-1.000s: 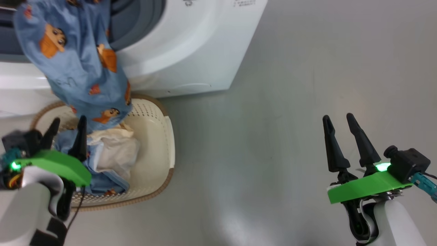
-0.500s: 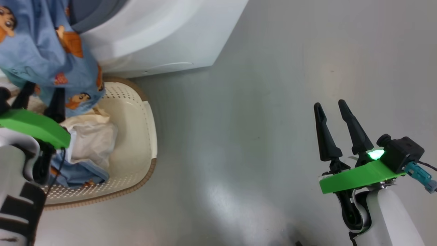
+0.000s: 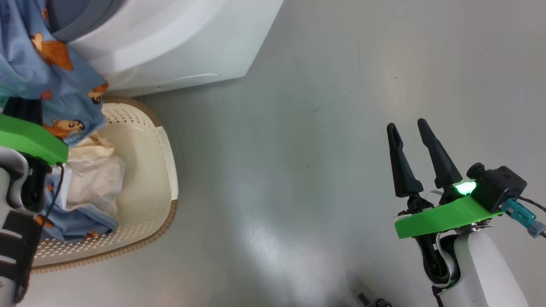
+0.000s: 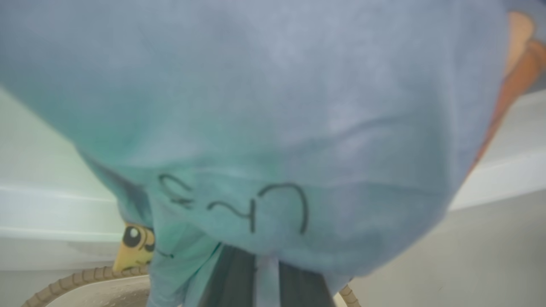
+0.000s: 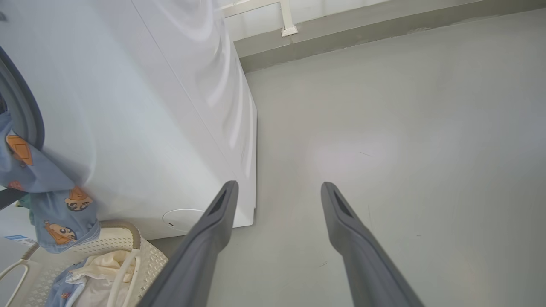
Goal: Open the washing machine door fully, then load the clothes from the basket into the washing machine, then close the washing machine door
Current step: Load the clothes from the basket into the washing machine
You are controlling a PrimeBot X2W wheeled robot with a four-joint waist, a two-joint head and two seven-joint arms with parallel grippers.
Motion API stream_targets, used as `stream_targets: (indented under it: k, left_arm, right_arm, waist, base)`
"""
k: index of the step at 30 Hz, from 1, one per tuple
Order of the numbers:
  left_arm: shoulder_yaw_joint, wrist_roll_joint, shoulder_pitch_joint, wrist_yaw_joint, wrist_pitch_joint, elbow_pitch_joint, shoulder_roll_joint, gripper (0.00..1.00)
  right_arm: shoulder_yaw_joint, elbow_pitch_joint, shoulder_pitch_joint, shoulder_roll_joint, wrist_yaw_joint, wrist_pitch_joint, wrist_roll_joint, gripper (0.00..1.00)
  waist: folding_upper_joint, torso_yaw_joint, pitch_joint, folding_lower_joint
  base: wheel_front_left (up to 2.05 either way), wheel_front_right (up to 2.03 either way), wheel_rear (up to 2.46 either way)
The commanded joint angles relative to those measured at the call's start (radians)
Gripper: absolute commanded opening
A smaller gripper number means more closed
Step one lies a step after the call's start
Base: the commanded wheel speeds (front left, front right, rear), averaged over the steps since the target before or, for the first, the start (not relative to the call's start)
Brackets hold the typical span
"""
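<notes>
A light blue garment with orange prints hangs from the washing machine mouth down over the basket. More clothes lie in the basket, a cream-white piece and blue fabric. My left gripper is shut on the hanging garment, whose cloth drapes over the fingers; its green wrist plate shows at the far left. My right gripper stands open over bare floor, far right of the basket, with nothing between its fingers. The washing machine door is out of view.
Grey floor stretches between the basket and my right arm. The machine's white side panel runs back toward a wall skirting. The basket sits tight against the machine's front, by its round filter cover.
The head camera has swung, shifting the whole scene left. My left gripper moved across to the hanging blue garment and shut on it. The right gripper stayed open.
</notes>
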Motion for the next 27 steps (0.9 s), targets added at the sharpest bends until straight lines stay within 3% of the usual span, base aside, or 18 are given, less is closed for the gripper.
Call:
stream_targets:
  k: [1, 8, 11, 21, 27]
  left_arm:
    - [0.027, -0.011, -0.017, -0.002, -0.006, -0.013, 0.05, 0.0]
    - [0.078, -0.044, 0.029, -0.002, -0.006, -0.08, 0.031, 0.0]
    - [0.152, -0.045, 0.081, -0.002, -0.006, -0.166, 0.008, 0.0]
    - [0.309, 0.044, 0.187, -0.002, -0.006, -0.407, -0.038, 0.0]
    - [0.315, 0.081, 0.162, -0.002, -0.006, -0.474, -0.025, 0.0]
  right_arm:
    - [0.017, -0.024, 0.013, 0.004, 0.002, -0.005, 0.006, 1.0]
    - [0.006, -0.024, 0.013, 0.004, 0.002, -0.005, 0.017, 1.0]
    - [0.002, -0.023, 0.013, 0.005, 0.002, -0.005, 0.019, 1.0]
    - [0.0, -0.023, 0.015, 0.005, 0.002, -0.005, 0.022, 1.0]
    - [0.005, -0.023, 0.015, 0.005, 0.002, -0.005, 0.031, 1.0]
  waist:
    - [0.0, 0.0, -0.001, 0.0]
    - [0.0, 0.018, -0.016, 0.0]
    - [0.0, 0.035, -0.029, 0.0]
    - [0.0, 0.055, -0.046, 0.0]
    - [0.0, 0.05, -0.047, 0.0]
  base:
    - [0.0, 0.0, 0.0]
    - [0.0, 0.0, 0.0]
    - [0.0, 0.0, 0.0]
    - [0.0, 0.0, 0.0]
    - [0.0, 0.0, 0.0]
